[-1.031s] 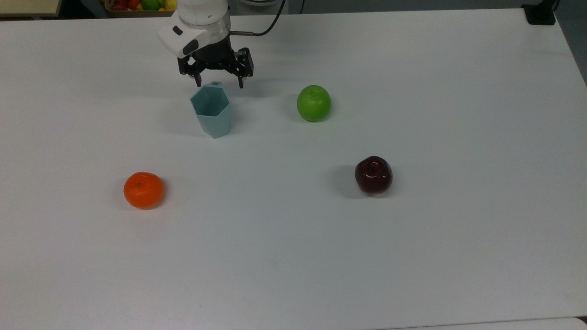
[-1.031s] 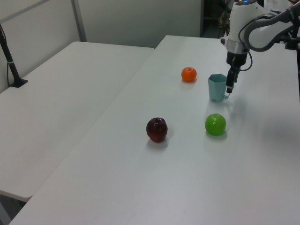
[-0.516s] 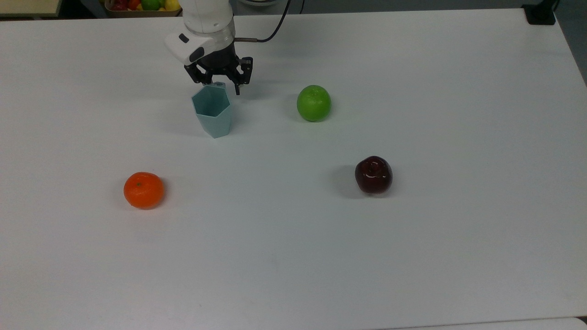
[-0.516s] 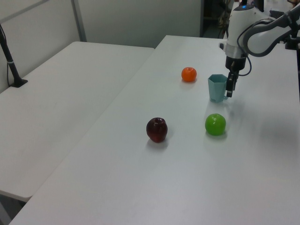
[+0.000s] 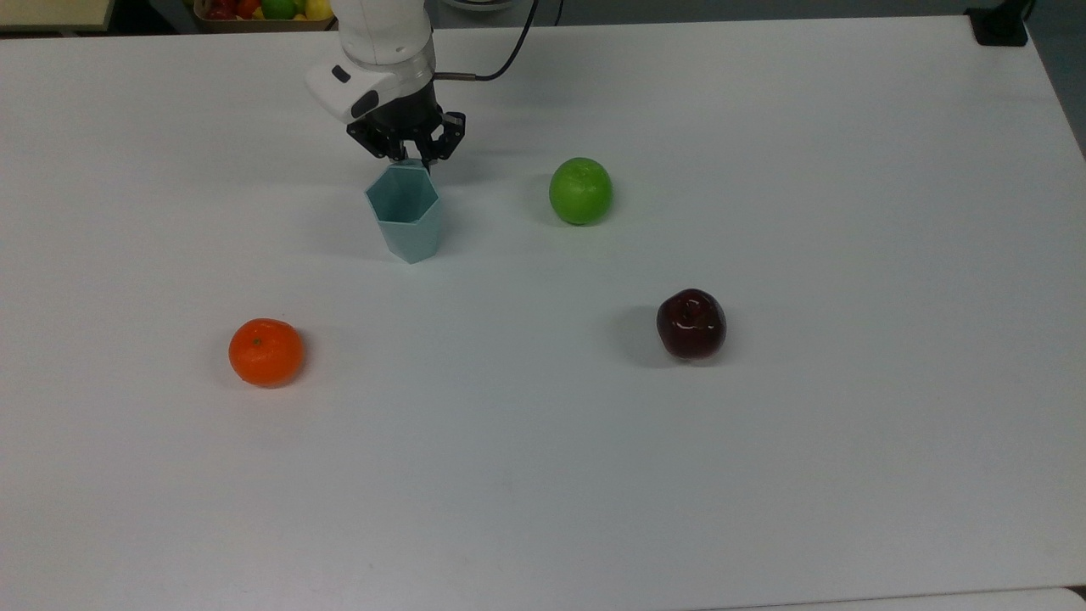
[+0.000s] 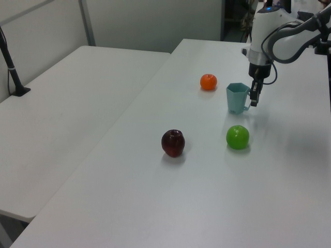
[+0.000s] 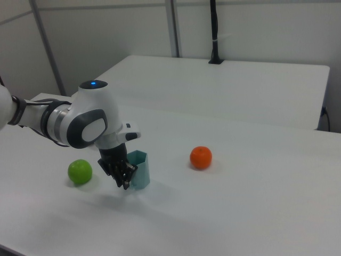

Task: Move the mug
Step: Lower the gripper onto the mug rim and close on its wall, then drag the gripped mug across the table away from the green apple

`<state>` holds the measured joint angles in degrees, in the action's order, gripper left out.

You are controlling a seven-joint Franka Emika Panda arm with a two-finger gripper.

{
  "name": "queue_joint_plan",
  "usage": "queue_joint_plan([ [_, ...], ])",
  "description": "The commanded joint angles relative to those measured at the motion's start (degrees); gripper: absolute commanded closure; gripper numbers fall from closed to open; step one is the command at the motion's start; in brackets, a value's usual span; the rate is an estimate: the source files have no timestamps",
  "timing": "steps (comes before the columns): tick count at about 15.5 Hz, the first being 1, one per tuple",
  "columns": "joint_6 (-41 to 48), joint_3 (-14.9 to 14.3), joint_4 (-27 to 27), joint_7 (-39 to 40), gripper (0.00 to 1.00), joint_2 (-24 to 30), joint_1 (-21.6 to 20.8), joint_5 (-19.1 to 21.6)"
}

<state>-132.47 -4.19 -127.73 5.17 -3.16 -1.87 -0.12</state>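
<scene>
The pale blue-teal faceted mug [image 5: 407, 212] stands on the white table [image 5: 764, 467], left of centre at the back in the top view. My gripper [image 5: 410, 158] sits just behind its rim, fingers drawn together on the small handle tab, which they hide. In the left view the mug [image 6: 237, 98] is directly left of the gripper [image 6: 254, 99]. From the right view, the gripper [image 7: 123, 180] presses against the near left side of the mug [image 7: 140, 169].
A green apple [image 5: 580, 190] lies to the mug's right in the top view, a dark red apple [image 5: 691, 323] nearer the front right, and an orange [image 5: 266, 351] at the front left. A fruit basket [image 5: 254, 10] stands beyond the table's far edge.
The fingers have closed from wide open onto the handle tab. The mug has shifted slightly right and toward the front in the top view.
</scene>
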Motion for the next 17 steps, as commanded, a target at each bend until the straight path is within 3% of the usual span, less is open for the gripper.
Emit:
queue_joint_plan([
  [1, -1.82, -0.37, -0.95, -0.07, 0.86, 0.53, -0.59, -0.76],
  [11, -0.16, -0.38, 0.02, -4.64, 0.92, 3.77, 0.11, -0.76],
  [17, 6.79, -0.64, 8.44, -3.85, 0.92, 2.82, 4.14, -1.64],
])
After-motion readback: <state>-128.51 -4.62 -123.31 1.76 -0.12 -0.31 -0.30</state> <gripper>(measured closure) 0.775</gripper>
